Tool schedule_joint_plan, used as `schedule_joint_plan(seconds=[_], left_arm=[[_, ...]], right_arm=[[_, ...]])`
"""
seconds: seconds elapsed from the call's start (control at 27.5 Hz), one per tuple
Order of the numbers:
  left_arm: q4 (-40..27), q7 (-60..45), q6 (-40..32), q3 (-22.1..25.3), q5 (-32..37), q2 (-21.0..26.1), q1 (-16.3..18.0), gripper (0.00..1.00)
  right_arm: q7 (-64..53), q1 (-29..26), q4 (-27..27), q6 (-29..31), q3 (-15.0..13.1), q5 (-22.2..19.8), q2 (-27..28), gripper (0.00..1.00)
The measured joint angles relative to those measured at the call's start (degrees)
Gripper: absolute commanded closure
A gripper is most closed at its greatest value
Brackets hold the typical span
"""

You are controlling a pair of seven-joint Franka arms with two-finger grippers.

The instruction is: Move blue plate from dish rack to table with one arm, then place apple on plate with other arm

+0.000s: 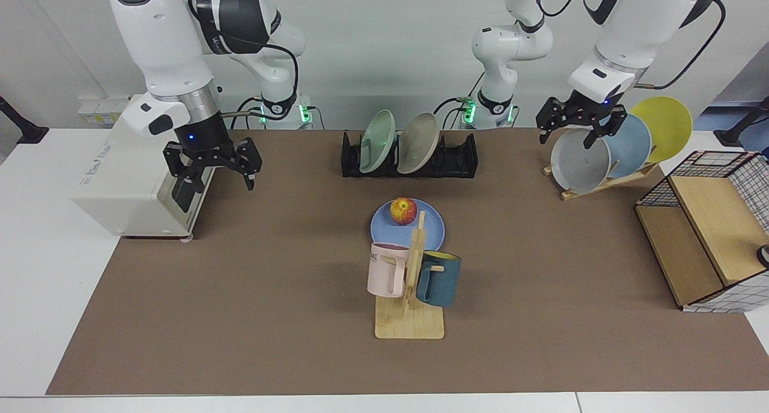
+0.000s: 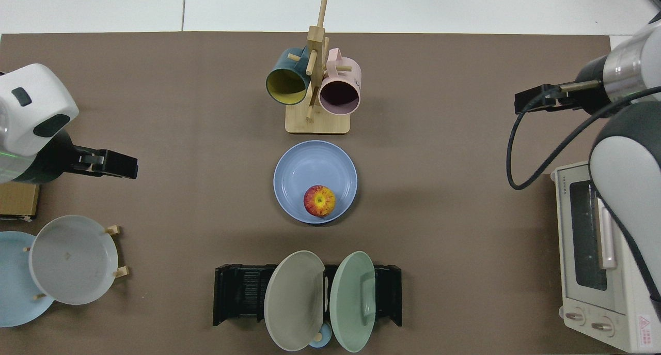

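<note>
A brown-matted table [image 1: 240, 317] before a pale wall: the blue plate [image 1: 431, 226] lies at centre frame bearing one apple [image 1: 403, 210]. Two plates remain in the dish rack [image 1: 456, 157]. The right gripper [image 1: 213, 171], upper left, and the left gripper [image 1: 577, 126], upper right, hang spread and empty.

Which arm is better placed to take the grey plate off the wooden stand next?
Left: the left pincer hangs open near the grey plate; the right pincer is far off by the toaster oven.
</note>
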Motion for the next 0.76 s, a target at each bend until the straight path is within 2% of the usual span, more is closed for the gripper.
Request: schedule_joint_plan(seconds=[0.36,0.76], left_arm=[[0.00,0.00,0.00,0.00,0.00,0.00,0.00,0.00],[0.00,0.00,0.00,0.00,0.00,0.00,0.01,0.00]], right_arm=[[-0.25,-0.92,-7.49,-0.65,0.09,0.01,-5.67,0.00],[-0.19,-0.90,-8.62,-0.64,0.27,0.05,-6.28,0.00]])
